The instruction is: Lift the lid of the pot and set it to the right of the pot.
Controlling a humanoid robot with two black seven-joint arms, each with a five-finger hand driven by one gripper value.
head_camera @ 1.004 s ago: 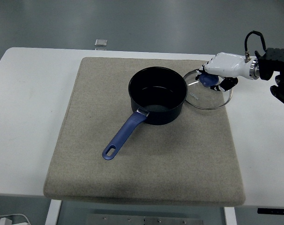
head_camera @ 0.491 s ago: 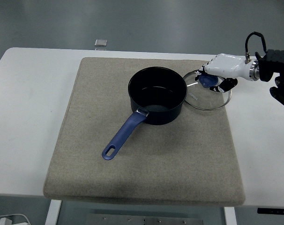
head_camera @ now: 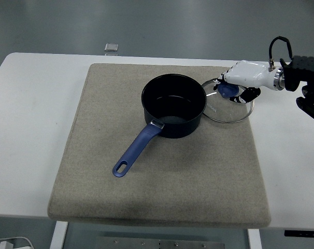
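Now my right hand point(head_camera: 243, 78) had shifted slightly, fingers clenched on the knob point(head_camera: 228, 90), holding the lid point(head_camera: 228, 104) at the pot's point(head_camera: 173, 104) three o'clock.

The right hand point(head_camera: 242, 78) has a smooth white shell over its back, rounded and glossy, with dark black fingers point(head_camera: 251, 94) showing beneath it. A silver metal ring joins it at the wrist to a blocky black forearm point(head_camera: 307, 70), and 1 thin black cable loops up in an arch above that wrist joint
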